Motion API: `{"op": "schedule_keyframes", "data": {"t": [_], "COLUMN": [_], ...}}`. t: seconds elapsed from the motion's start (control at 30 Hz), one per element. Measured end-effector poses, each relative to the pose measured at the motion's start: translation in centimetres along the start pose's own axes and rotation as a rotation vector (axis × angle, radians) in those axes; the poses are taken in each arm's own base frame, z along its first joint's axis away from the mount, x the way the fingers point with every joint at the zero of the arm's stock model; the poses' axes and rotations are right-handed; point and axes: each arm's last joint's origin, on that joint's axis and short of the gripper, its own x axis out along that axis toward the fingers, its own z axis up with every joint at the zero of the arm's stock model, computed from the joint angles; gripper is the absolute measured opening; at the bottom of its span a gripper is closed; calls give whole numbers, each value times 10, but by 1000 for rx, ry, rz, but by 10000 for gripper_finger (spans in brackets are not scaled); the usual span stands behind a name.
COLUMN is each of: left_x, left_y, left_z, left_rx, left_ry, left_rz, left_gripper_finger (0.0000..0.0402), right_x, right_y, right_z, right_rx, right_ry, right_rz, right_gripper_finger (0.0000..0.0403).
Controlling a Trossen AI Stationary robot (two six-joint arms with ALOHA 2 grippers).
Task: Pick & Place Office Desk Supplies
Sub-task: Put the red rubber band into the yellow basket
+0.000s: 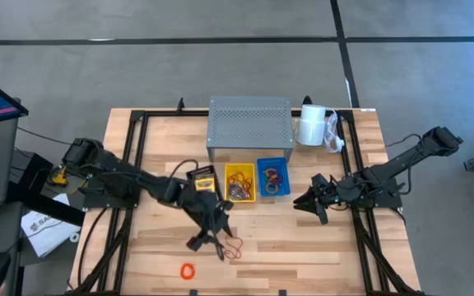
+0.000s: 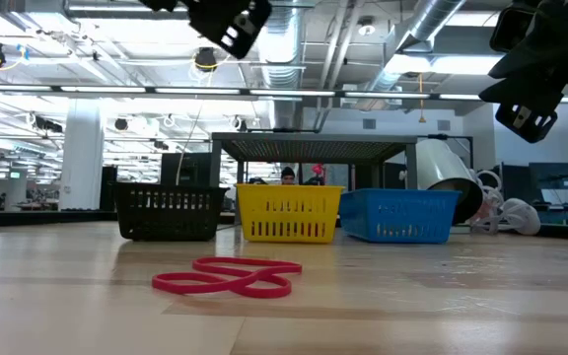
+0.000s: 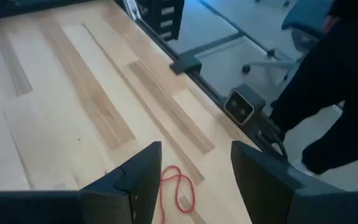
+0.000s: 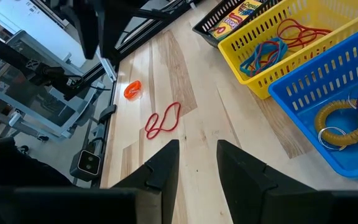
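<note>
A red rubber-band loop [image 1: 234, 247] lies twisted flat on the wooden table, near its front edge; it also shows in the low view [image 2: 230, 278]. My left gripper [image 1: 210, 245] hovers open just left of it and above it, with the loop [image 3: 176, 186] below the gap between its fingers [image 3: 194, 186]. An orange band [image 1: 188, 270] lies nearer the front edge. A crayon box [image 1: 202, 178] sits in the black basket. The yellow basket [image 1: 239, 182] holds several bands. My right gripper [image 1: 307, 204] waits open in the air, right of the blue basket [image 1: 273, 177].
The grey perforated riser [image 1: 249, 127] stands behind the baskets, with the white roll [image 1: 311, 125] to its right. The blue basket [image 4: 347, 118] holds coiled rings. A black frame rail [image 1: 130, 164] borders the table. Bare wood lies between the baskets and the front edge.
</note>
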Motion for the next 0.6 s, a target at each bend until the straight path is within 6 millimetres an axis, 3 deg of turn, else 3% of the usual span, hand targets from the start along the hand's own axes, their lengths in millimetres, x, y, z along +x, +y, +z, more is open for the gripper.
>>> {"op": "schedule_keyframes", "data": {"t": [0.27,0.6], "left_x": [36,86], "left_y": [-14,-10], "left_z": [-21,-17], "left_rx": [-81,-97], "left_ry": [182,313], "left_rz": [-6,-21], "left_gripper_finger": [200,205], "right_x": [0,0], "right_y": [0,0], "right_z": [0,0], "right_rx": [1,1], "right_ry": [-2,-2], "right_rz": [2,2], "right_gripper_finger": [106,106]}}
